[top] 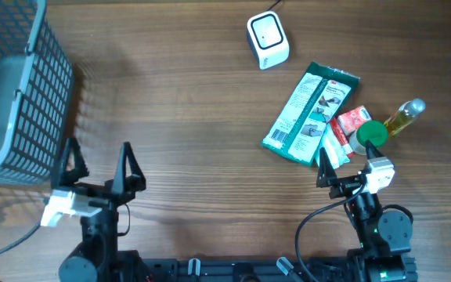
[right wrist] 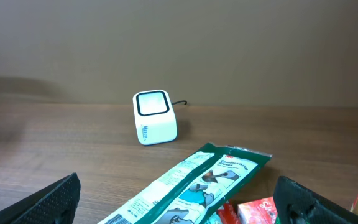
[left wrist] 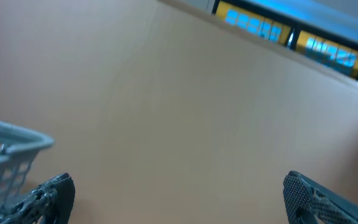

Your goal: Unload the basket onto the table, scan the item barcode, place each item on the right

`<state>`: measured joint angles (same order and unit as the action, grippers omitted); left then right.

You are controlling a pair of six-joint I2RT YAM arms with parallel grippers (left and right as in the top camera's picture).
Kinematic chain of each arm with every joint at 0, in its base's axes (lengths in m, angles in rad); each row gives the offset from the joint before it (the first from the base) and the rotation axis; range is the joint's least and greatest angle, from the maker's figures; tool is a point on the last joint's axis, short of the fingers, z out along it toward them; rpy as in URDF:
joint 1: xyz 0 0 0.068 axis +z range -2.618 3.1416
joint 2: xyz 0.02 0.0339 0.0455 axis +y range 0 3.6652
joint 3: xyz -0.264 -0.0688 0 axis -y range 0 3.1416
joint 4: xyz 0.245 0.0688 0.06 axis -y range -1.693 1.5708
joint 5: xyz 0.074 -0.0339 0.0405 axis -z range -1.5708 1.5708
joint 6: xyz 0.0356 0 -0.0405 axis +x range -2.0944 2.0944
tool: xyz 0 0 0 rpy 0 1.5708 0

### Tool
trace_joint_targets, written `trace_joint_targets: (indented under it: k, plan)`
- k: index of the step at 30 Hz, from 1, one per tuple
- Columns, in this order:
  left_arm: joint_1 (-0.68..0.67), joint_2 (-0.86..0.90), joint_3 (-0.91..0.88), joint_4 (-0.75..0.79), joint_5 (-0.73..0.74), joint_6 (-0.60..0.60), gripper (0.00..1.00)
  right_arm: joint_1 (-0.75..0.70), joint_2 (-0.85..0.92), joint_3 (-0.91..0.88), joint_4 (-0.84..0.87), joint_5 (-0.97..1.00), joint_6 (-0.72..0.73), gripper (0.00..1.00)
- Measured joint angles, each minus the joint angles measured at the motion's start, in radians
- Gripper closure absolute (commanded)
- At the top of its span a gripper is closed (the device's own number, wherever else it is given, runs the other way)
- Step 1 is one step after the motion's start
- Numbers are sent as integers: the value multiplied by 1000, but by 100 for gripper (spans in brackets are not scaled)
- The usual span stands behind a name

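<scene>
My left hand and right hand are spread, empty; the green packet lies just ahead of the right, against a red packet, so my pinch may snag both.

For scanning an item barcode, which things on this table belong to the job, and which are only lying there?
Job: white cube scanner; candidate items: flat green packet, small red packet, yellow liquid bottle.
Lying about: grey mesh basket, as far as visible.
</scene>
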<state>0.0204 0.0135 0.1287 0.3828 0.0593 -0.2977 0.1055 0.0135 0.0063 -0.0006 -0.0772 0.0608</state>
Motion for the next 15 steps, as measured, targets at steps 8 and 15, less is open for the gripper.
trace_joint_targets:
  k: [8,15]
  plan:
    - [0,0,-90,3,-3,0,0,0,0,0,0,0,0,0]
    - [0,-1,-117,-166,-3,0,0,0,0,0,0,0,0,0]
